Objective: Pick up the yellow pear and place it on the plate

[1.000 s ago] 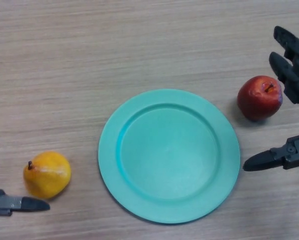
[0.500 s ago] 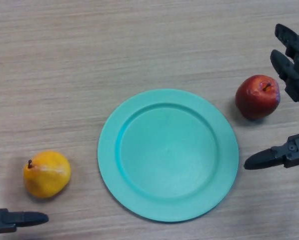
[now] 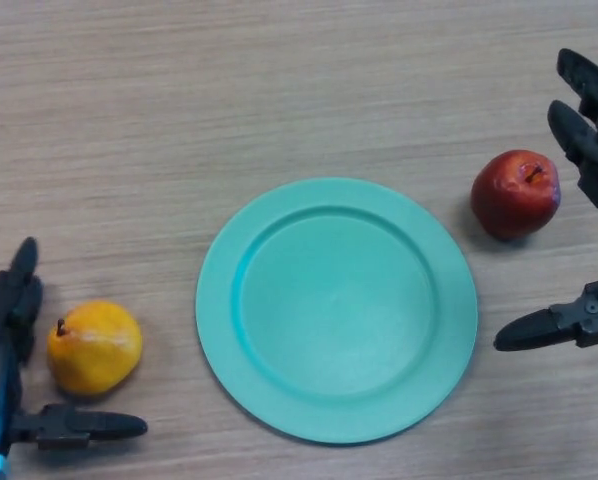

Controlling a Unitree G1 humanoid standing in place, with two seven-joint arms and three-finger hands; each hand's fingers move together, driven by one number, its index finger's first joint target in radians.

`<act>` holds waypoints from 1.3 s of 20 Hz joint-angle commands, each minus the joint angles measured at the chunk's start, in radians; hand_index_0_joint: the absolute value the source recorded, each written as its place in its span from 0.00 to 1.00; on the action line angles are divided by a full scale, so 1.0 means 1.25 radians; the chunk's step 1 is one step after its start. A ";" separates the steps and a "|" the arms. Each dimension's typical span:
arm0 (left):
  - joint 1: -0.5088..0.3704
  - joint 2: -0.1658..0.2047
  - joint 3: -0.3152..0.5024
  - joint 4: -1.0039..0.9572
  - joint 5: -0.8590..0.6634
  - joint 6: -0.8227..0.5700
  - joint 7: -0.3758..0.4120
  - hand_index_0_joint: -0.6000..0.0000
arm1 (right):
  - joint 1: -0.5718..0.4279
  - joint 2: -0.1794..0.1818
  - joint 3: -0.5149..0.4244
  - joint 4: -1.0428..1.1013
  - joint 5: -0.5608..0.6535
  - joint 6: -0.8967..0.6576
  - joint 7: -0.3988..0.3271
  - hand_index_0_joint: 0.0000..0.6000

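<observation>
Left hand (image 3: pixel 9 375) now lowered into view at the lower left, open, fingers just left of the yellow pear (image 3: pixel 94 347) and thumb below it, bracketing but not gripping; a second earlier only the thumb tip showed. Pear unmoved on the tabletop (image 3: pixel 279 90), left of the teal plate (image 3: pixel 336 310). Red apple (image 3: pixel 516 193) beyond. Right hand (image 3: pixel 584 200) open, idle.

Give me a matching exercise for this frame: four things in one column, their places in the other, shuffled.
Things:
1. pear
2. apple
3. plate
4. left hand

Places:
A. middle of the table
B. far right, beside the right hand
C. lower left edge, open around the pear
D. lower left, between thumb and fingers

Pairs: 1-D, 2-B, 3-A, 4-C
</observation>
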 commanded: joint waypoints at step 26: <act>0.020 0.042 0.021 -0.214 0.094 -0.048 0.050 0.00 | 0.018 -0.014 -0.110 -0.112 0.046 -0.041 -0.020 0.00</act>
